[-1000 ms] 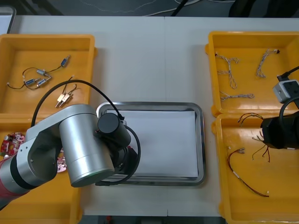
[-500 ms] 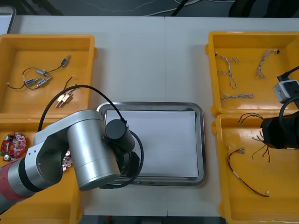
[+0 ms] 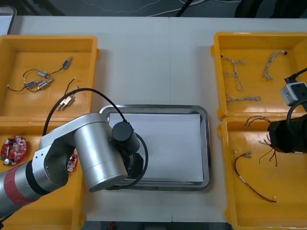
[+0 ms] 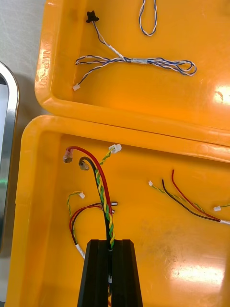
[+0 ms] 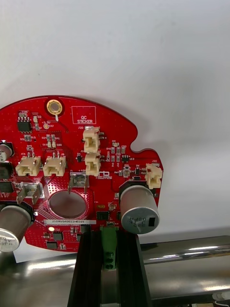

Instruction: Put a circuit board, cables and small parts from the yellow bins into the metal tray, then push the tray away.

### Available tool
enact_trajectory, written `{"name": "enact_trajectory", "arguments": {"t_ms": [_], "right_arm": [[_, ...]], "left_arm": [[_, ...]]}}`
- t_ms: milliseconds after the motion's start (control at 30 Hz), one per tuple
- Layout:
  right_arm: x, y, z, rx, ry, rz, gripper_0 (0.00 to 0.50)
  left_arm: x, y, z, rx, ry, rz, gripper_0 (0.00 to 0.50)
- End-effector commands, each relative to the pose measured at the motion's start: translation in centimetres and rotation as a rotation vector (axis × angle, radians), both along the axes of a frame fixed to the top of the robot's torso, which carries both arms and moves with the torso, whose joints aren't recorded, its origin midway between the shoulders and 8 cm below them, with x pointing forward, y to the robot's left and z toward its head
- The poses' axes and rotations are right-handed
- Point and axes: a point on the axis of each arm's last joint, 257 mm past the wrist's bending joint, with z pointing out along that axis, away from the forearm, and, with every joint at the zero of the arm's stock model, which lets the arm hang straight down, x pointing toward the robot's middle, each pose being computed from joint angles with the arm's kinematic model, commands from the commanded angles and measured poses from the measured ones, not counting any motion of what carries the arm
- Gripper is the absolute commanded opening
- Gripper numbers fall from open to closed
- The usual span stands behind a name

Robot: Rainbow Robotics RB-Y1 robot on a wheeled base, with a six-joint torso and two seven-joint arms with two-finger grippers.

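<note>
My left gripper (image 5: 109, 240) is shut on the edge of a round red circuit board (image 5: 81, 163). It holds the board over the white inside (image 5: 143, 57) of the metal tray, just past the shiny rim (image 5: 187, 268). In the front view the silver left arm (image 3: 96, 153) covers the tray's near left corner and hides the board. My right gripper (image 4: 110, 247) is shut on a red and yellow cable (image 4: 101, 192) inside the near right yellow bin (image 4: 28, 201). The right wrist (image 3: 287, 136) hangs over that bin at the table's right edge.
The metal tray (image 3: 205, 143) lies mid-table between the bins. Two more red boards (image 3: 13, 146) lie in the near left bin and small metal parts (image 3: 38, 81) in the far left one. Blue and white cables (image 3: 235, 72) fill the far right bin; loose cables (image 3: 252, 179) lie in the near right bin.
My left arm has come down a little over the tray's edge, carrying the board. The right arm has stayed still.
</note>
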Motion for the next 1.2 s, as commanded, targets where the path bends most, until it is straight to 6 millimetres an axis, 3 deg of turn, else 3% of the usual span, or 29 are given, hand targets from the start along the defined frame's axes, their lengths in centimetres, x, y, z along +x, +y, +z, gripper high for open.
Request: {"name": "enact_trajectory", "arguments": {"t_ms": [33, 167, 200, 233, 267, 300, 367, 400, 433, 467, 700, 1000, 1200], "right_arm": [[0.4, 0.4, 0.7, 0.004, -0.017, -0.006, 0.0], [0.4, 0.4, 0.7, 0.004, -0.017, -0.006, 0.0], [0.4, 0.4, 0.7, 0.004, -0.017, -0.006, 0.0], [0.4, 0.4, 0.7, 0.004, -0.017, -0.006, 0.0], [0.4, 0.4, 0.7, 0.004, -0.017, -0.006, 0.0], [0.4, 0.4, 0.7, 0.004, -0.017, -0.006, 0.0], [0.4, 0.4, 0.7, 0.004, -0.017, -0.006, 0.0], [0.4, 0.4, 0.7, 0.004, -0.017, -0.006, 0.0], [0.4, 0.4, 0.7, 0.004, -0.017, -0.006, 0.0], [0.4, 0.4, 0.7, 0.004, -0.017, -0.006, 0.0], [0.4, 0.4, 0.7, 0.004, -0.017, -0.006, 0.0], [0.4, 0.4, 0.7, 0.004, -0.017, -0.006, 0.0], [0.4, 0.4, 0.7, 0.004, -0.017, -0.006, 0.0]], "left_arm": [[0.3, -2.0, 0.8, -0.022, -0.028, -0.034, 0.0], [0.3, -2.1, 0.9, -0.026, -0.03, -0.032, 0.01], [0.3, -2.1, 0.9, -0.028, -0.031, -0.03, 0.075], [0.2, -2.2, 0.9, -0.028, -0.03, -0.032, 0.174], [0.2, -2.2, 0.9, -0.028, -0.03, -0.032, 0.174], [0.2, -2.2, 0.9, -0.028, -0.03, -0.033, 0.301], [0.3, -2.2, 0.9, -0.03, -0.032, -0.031, 0.364], [0.2, -2.2, 0.9, -0.03, -0.03, -0.031, 0.423], [0.2, -2.2, 0.9, -0.03, -0.03, -0.029, 0.439], [0.3, -2.3, 1.0, -0.034, -0.032, -0.029, 0.498], [0.0, -2.4, 2.2, -0.043, -0.045, -0.038, 0.5], [-1.1, -1.0, 6.3, -0.073, -0.01, -0.033, 0.5], [-0.4, 0.2, 8.5, -0.101, -0.023, -0.015, 0.5]]}}
